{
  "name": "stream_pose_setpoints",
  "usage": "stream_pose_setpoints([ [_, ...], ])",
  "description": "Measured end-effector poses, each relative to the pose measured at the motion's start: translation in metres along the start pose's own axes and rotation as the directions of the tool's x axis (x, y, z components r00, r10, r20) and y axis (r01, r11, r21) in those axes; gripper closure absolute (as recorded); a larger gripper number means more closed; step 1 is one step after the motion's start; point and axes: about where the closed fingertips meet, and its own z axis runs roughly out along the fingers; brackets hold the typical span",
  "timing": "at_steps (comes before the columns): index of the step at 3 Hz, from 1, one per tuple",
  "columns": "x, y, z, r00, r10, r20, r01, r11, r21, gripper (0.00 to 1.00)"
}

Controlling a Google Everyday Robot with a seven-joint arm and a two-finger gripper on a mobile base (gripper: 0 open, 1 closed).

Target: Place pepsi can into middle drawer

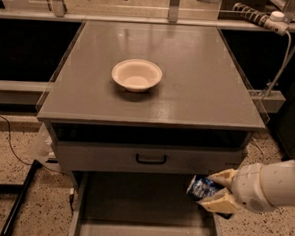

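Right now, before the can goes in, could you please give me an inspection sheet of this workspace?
Surface: grey cabinet top, with a cream bowl standing on it.
Job's things: pepsi can held in the air at the right edge of the open middle drawer, not yet inside.
Clutter: the cream bowl; nothing else seen.
Grippers: gripper at lower right, shut on the pepsi can.
Cables: white power strip with white cord at upper right; black cable on the floor at left.
Surroundings: closed drawer front above the open drawer; speckled floor.

White rounded arm (276,190), gripper (209,192) (lower right) with tan fingers (220,202)
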Motion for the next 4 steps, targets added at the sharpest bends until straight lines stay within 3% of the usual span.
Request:
stream_pose_setpoints([
  [2, 0.05, -0.005, 0.118, 0.997, 0.029, 0.067, -0.03, 0.9993, 0.023, 1.0],
  [3, 0.078, -0.013, 0.178, 0.993, 0.087, 0.077, -0.088, 0.9959, 0.017, 1.0],
  [4, 0.078, -0.012, 0.178, 0.993, 0.086, 0.077, -0.087, 0.9961, 0.016, 1.0],
])
